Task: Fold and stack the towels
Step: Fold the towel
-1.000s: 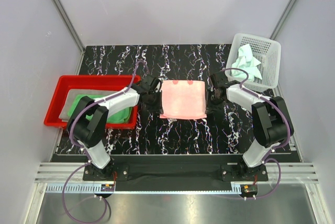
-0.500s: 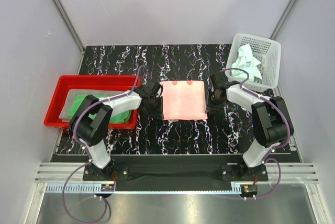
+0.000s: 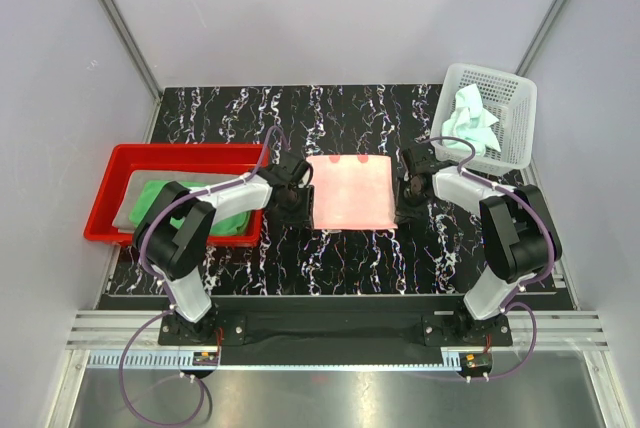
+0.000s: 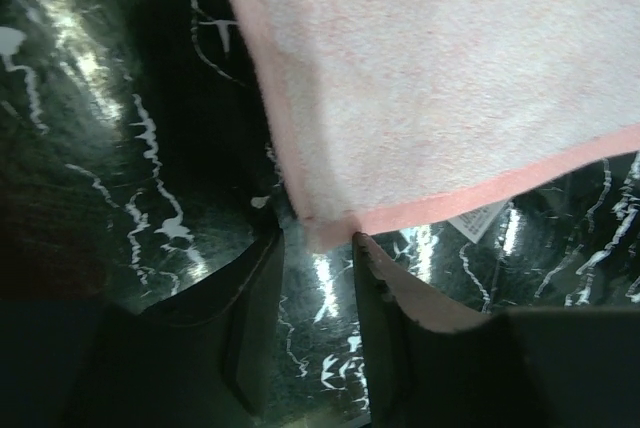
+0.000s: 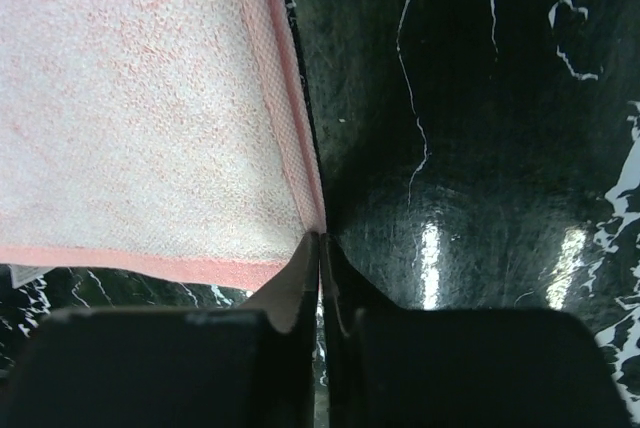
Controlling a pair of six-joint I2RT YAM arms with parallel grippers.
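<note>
Salmon towel (image 4: 450, 78) cropped in wrist views, green towel (image 3: 230, 220) partly behind left arm (image 3: 222, 191)

The spread towel (image 3: 350, 193) lies between tray (image 3: 103, 194), left, and basket (image 3: 524, 130), right-rear

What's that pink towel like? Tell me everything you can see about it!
The pink towel is fluffy terry cloth, salmon-pink with a darker hemmed border. It lies flat, a neat rectangle, in the middle of the black marbled table. A small white label peeks from under one edge. The left gripper stands open at a left-side corner; the right gripper is closed at a right-side corner.
</note>
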